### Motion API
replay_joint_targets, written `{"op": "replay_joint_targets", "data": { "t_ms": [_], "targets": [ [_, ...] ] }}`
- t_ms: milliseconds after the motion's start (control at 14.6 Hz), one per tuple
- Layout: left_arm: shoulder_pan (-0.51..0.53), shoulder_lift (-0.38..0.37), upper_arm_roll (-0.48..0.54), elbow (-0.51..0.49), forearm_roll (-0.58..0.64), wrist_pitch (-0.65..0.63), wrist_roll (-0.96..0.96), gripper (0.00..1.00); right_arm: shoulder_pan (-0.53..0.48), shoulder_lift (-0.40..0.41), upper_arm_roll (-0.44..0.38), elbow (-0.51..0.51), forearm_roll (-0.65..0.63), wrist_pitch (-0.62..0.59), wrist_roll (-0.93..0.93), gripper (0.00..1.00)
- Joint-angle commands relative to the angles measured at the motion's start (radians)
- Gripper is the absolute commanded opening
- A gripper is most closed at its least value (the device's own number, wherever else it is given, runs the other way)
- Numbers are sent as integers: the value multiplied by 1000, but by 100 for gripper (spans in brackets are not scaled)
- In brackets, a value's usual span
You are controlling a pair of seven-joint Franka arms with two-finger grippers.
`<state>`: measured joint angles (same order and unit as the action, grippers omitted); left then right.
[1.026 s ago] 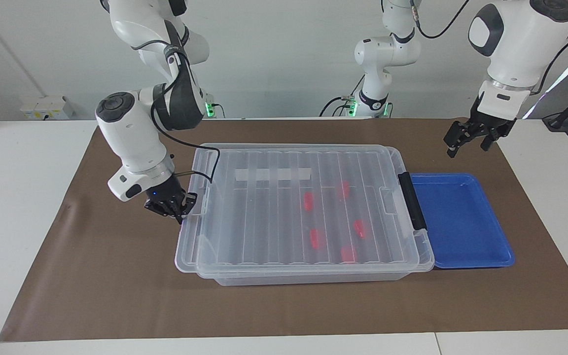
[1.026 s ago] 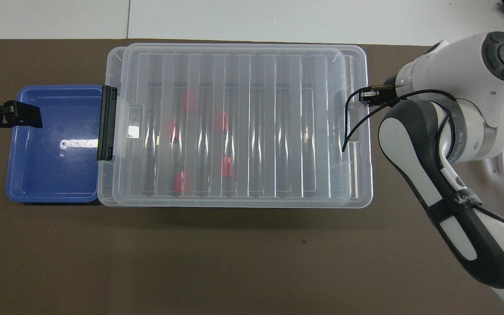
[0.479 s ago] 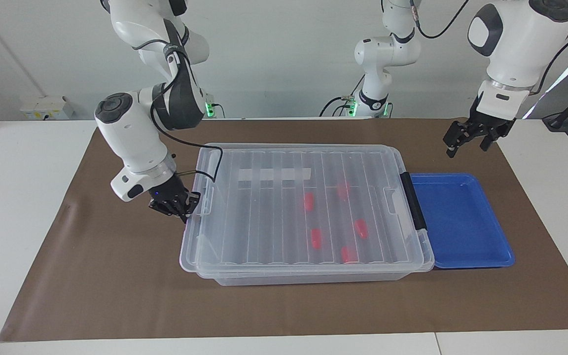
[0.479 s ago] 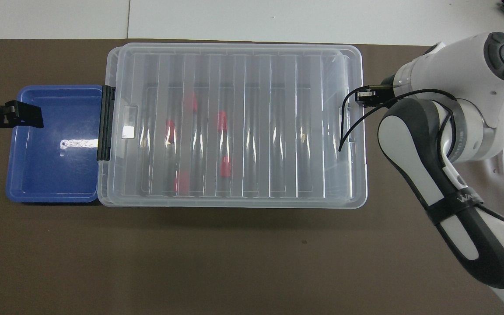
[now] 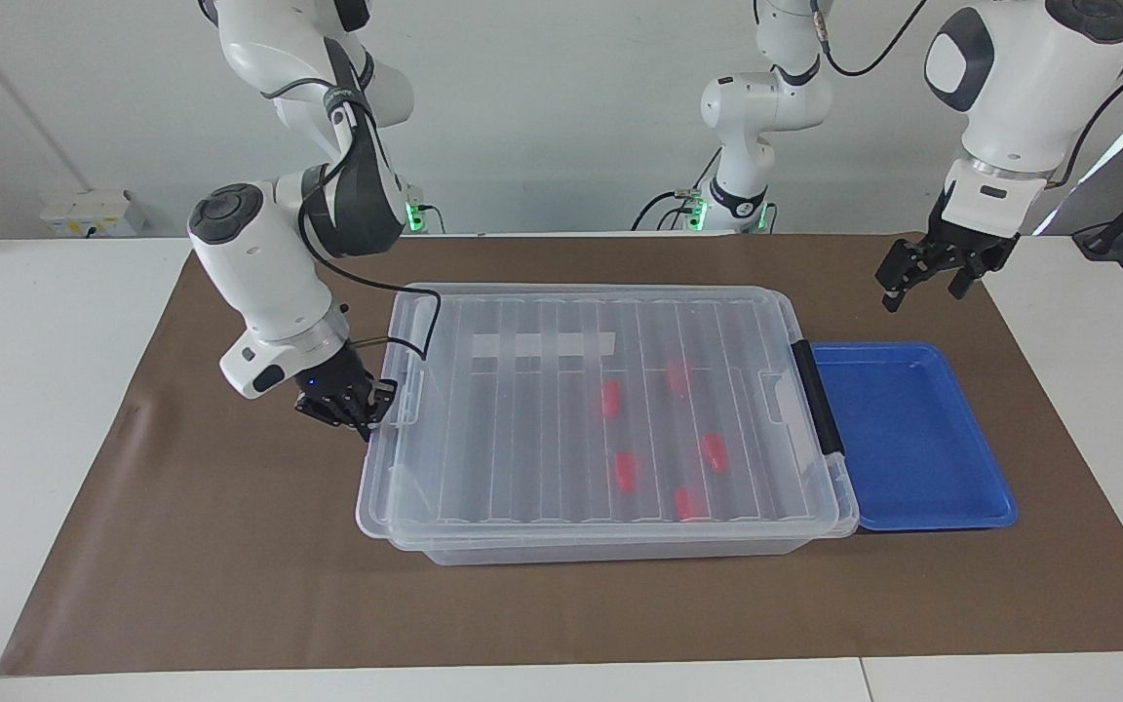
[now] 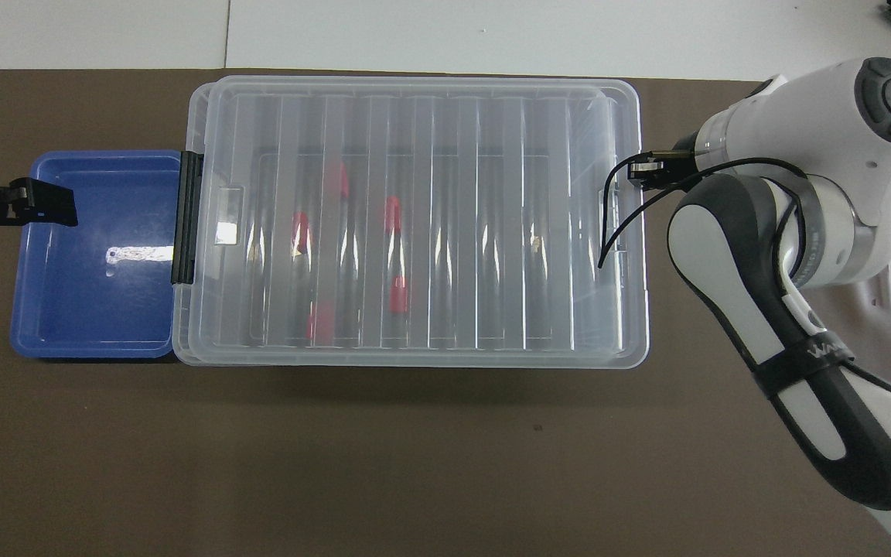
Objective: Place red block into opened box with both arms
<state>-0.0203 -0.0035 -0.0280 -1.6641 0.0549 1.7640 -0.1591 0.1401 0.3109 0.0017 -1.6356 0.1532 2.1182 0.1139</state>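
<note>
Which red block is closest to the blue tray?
The red block lying nearest the box's black clip end, beside the blue tray; the other four sit farther toward the right arm's end.

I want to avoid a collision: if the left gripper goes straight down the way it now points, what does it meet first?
Probably the blue tray: the open left gripper hangs over its edge nearest the robots. Depth is unclear, so it might meet the brown mat instead.

- Through the ribbed lid (image 5: 561, 390) you see the red blocks (image 5: 625, 472) only as smeared shapes.
- The overhead view's edge cuts off most of your left end effector (image 6: 35, 203).
- The right end effector (image 5: 367, 402) hides its fingertips against the lid's rim.
</note>
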Motion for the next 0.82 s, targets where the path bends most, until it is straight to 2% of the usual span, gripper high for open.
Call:
{"op": "replay_joint_targets", "data": {
  "t_ms": [0,410,616,684,752],
  "targets": [
    [-10,-3,16,3,-15,6,16,100,0,-18,4,-38,31,12,3,0],
    [-9,-3,16,4,-15,9,16,100,-4,-18,4,-38,60,11,0,0],
    [-9,-3,16,4,-15,11,16,100,-11,-19,-8,-35,26,-15,-43,0],
    [-7,-3,16,4,-15,11,18,100,-14,-19,-11,-29,-18,-38,-39,21],
    [-7,-3,16,4,-15,11,18,100,-22,-38,-11,-27,-88,-52,-28,95]
  ]
}}
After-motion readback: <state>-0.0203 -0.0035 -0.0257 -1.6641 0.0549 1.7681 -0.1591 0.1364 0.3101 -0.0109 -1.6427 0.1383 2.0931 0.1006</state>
